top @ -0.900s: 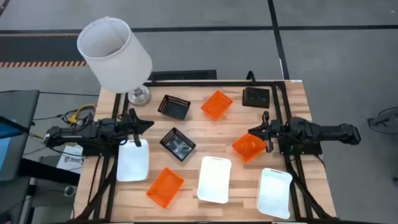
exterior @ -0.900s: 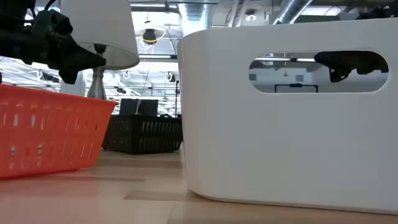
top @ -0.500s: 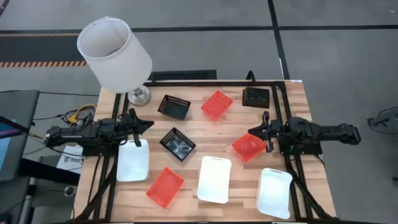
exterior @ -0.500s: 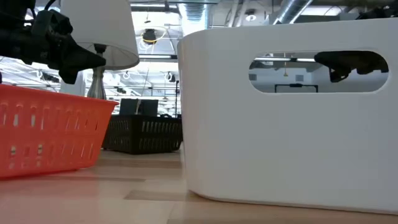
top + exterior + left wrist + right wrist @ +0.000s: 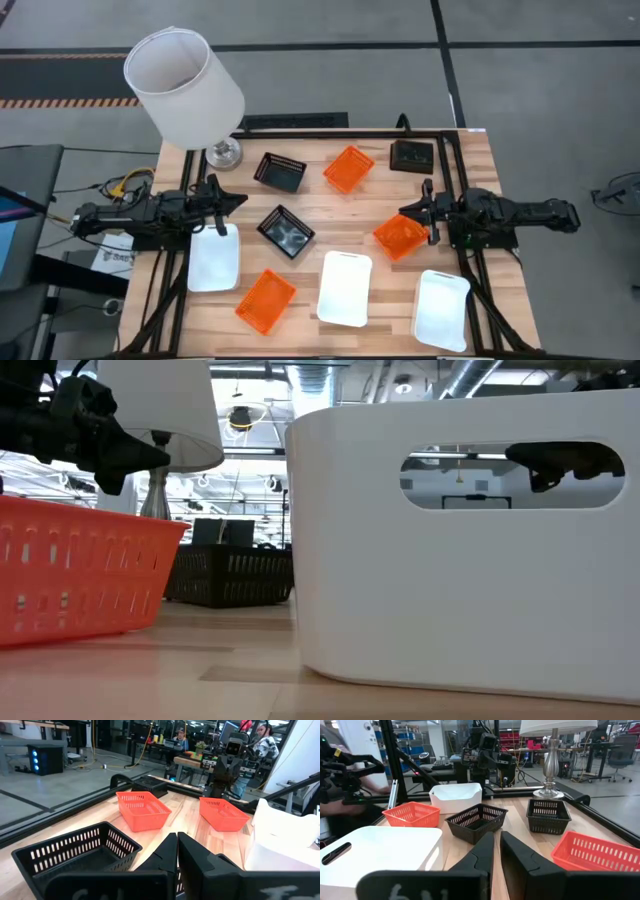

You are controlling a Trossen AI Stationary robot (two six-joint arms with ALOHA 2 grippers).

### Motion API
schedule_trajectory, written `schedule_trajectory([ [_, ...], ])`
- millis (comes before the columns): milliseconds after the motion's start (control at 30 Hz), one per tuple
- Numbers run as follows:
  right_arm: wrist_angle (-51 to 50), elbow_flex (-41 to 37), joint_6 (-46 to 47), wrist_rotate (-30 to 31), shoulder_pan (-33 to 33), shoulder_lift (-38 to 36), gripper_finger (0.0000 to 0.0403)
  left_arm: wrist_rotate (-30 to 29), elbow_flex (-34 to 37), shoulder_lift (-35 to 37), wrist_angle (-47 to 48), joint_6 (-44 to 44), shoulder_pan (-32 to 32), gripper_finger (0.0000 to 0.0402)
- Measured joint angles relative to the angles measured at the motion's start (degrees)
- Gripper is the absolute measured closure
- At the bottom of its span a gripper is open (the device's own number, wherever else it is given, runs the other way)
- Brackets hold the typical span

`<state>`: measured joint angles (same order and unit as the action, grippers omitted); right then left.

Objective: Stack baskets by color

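So far nothing was stacked: all nine baskets lay apart, my left gripper was closed and empty, my right gripper slightly parted above an orange basket, holding nothing.

You've got three orange baskets with slotted sides, three black mesh baskets, three plain white baskets. Near the white lampshade: silver lamp base, light striped wood table, black frame rails.
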<state>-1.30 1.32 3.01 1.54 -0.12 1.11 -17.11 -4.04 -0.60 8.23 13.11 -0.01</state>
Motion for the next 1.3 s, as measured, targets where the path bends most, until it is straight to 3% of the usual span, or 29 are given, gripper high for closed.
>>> schedule_trajectory([
  [900, 0.00, 0.00, 0.01, 0.00, -0.02, 0.00, 0.0345, 0.01, -0.01, 0.00, -0.02, 0.18, 0.00, 0.0401],
  [1067, 0.04, -0.01, 0.06, 0.00, -0.02, 0.02, 0.0345, -0.01, 0.01, 0.00, -0.04, 5.14, -0.02, 0.0401],
  [1300, 0.44, -0.04, 16.19, 0.00, 0.11, -0.01, 0.0345, 0.12, 0.10, 0.00, -0.80, 7.57, -0.02, 0.0401],
])
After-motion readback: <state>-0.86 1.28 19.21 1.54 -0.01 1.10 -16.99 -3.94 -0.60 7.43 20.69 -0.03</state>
